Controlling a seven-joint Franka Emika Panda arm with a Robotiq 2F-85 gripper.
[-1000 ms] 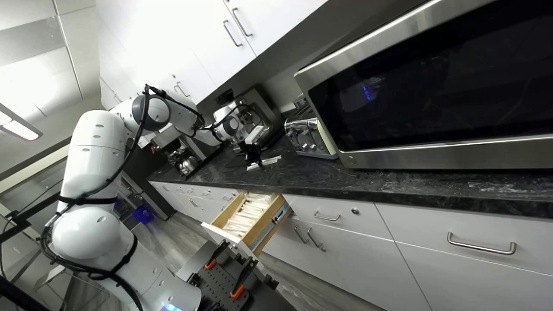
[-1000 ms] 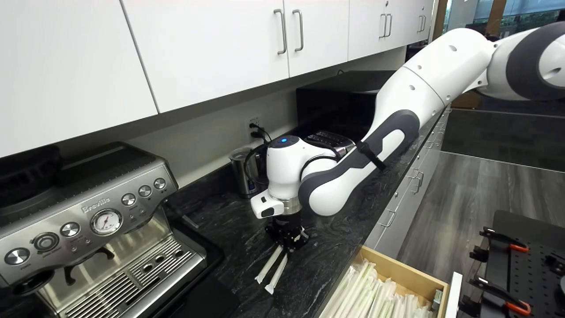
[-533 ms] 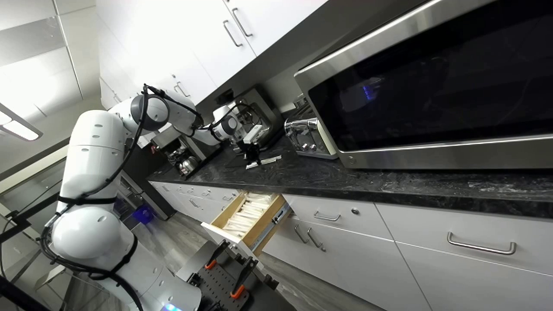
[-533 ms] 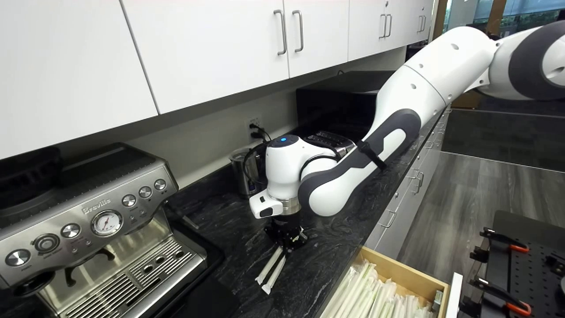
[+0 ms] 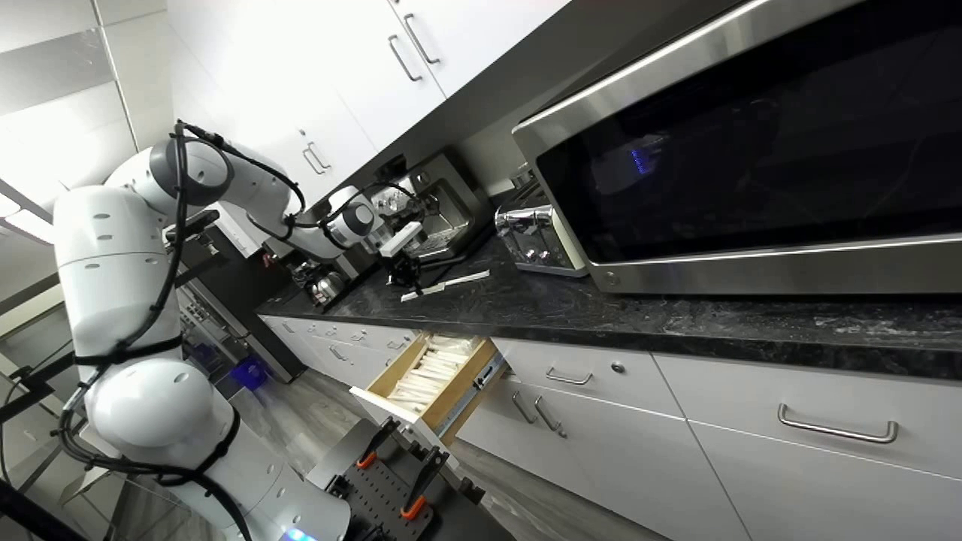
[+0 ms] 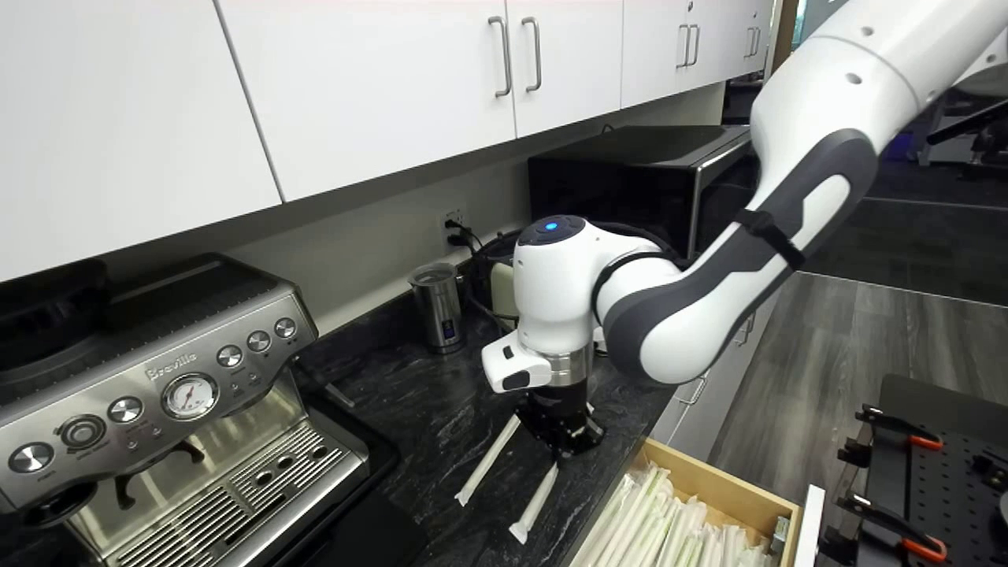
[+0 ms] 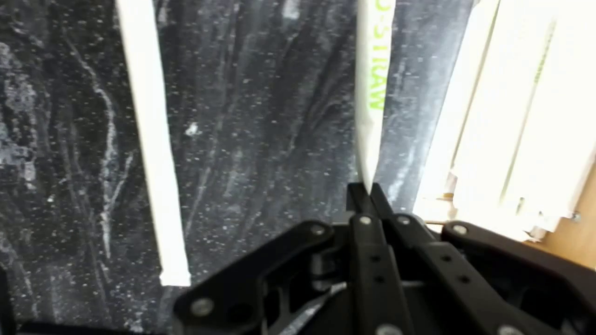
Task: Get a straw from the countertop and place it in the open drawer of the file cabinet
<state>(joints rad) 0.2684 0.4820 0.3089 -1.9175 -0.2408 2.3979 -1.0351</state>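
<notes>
The straw [image 7: 375, 83] is a thin white wrapped stick with green lettering. My gripper [image 7: 370, 193] is shut on one end of it in the wrist view. In an exterior view the straw [image 6: 535, 504] slants down from the gripper [image 6: 557, 455], low over the dark countertop [image 6: 425, 425]; I cannot tell whether its free end touches. In an exterior view the gripper [image 5: 415, 288] is beside the coffee machine. The open drawer [image 5: 462, 383], with pale wood sides, holds many wrapped straws and juts from the white file cabinet [image 5: 616, 436]. The drawer also shows in an exterior view [image 6: 728, 492].
A second wrapped straw [image 7: 156, 139] lies on the countertop, apart from the gripper. A coffee machine [image 6: 189, 362], a metal jug [image 6: 438, 307], a toaster [image 5: 537, 240] and a microwave [image 5: 751, 165] stand along the counter. White upper cupboards [image 6: 394, 87] hang above.
My gripper has moved toward the counter's front edge and the drawer side, carrying the straw with it. The gap to the second straw has widened; that straw has stayed in place.
</notes>
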